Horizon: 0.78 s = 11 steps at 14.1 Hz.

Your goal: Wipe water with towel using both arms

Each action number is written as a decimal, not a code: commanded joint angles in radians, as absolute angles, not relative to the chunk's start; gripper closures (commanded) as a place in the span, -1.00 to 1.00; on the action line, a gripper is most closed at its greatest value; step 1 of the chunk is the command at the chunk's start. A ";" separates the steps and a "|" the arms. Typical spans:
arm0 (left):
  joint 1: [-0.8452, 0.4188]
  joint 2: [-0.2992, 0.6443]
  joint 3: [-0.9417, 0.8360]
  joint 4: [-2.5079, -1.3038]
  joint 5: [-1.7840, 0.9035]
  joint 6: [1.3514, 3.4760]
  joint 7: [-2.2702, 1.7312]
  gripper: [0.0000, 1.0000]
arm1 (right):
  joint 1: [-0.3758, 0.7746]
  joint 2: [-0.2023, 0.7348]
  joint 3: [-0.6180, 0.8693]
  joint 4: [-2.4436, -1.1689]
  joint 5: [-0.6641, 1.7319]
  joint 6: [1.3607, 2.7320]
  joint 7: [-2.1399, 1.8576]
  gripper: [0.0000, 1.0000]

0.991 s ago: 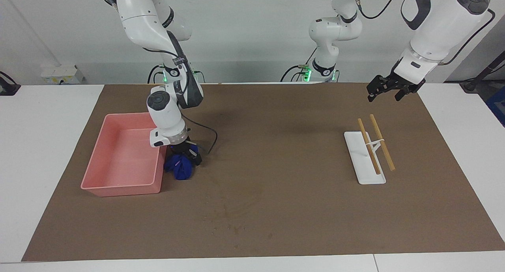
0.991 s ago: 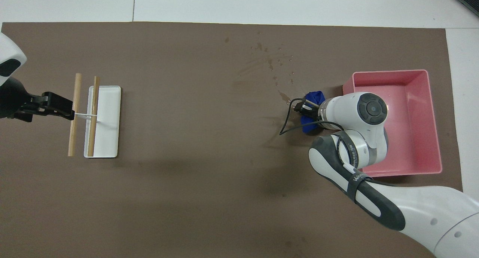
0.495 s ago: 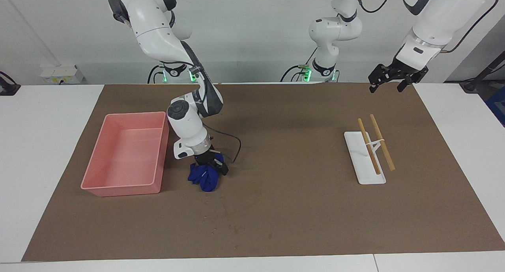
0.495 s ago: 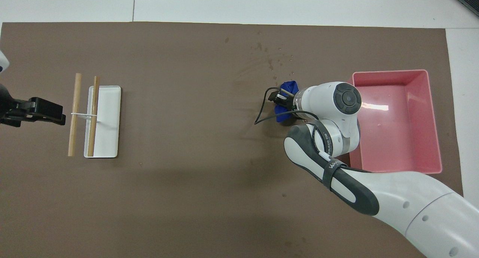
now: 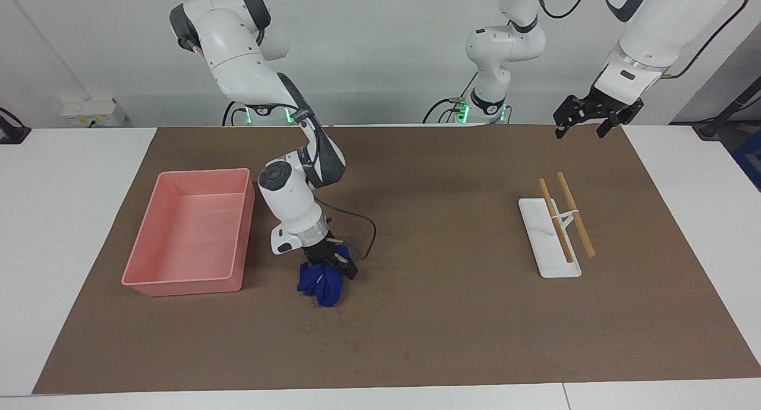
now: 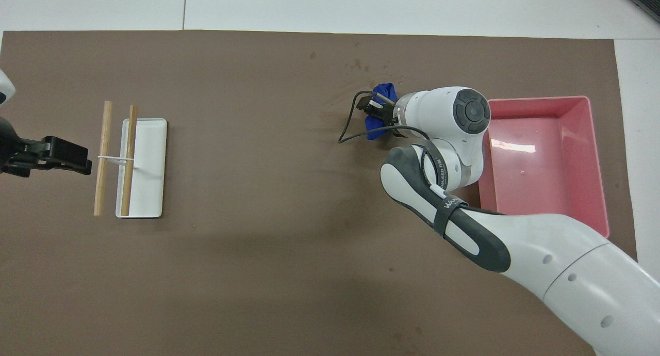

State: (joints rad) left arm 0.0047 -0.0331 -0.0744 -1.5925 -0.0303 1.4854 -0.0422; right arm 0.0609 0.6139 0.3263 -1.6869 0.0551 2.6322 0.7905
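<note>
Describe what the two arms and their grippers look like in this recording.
Both arms are glossy white jointed tubes with dark grey joint caps and silver wrist rings. The right arm has a dark grey forearm panel with white lettering and a loose black cable at the wrist. The right gripper and left gripper are small and black.

Brightness: I see both views evenly and brightly lit.
Shadows: soft, blurred patches lie on the brown mat (image 6: 258, 273), one under the right arm (image 5: 297, 202).
Glare: I note a white glint on the floor of the pink tray (image 6: 515, 147).
Focus: edges read sharp to me in both views.
</note>
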 commanded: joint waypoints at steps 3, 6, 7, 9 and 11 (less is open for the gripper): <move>0.015 -0.054 -0.081 -1.614 -0.038 1.479 -0.038 -1.00 | 0.026 0.372 0.334 -1.798 0.064 2.444 0.811 1.00; 0.015 -0.054 -0.080 -1.614 -0.038 1.479 -0.038 -1.00 | -0.021 0.186 0.334 -1.860 0.064 2.196 0.798 1.00; 0.015 -0.054 -0.080 -1.612 -0.038 1.479 -0.038 -1.00 | -0.049 0.129 0.334 -1.880 0.064 2.137 0.789 1.00; 0.015 -0.054 -0.081 -1.614 -0.038 1.479 -0.038 -1.00 | -0.119 0.028 0.336 -1.939 0.066 2.056 0.752 1.00; 0.015 -0.054 -0.081 -1.614 -0.038 1.479 -0.038 -1.00 | -0.170 -0.038 0.330 -1.988 0.074 1.958 0.617 1.00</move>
State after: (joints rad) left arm 0.0049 -0.0331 -0.0744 -1.5926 -0.0303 1.4853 -0.0422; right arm -0.1160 0.0439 0.3249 -1.8963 0.0549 2.0020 0.7191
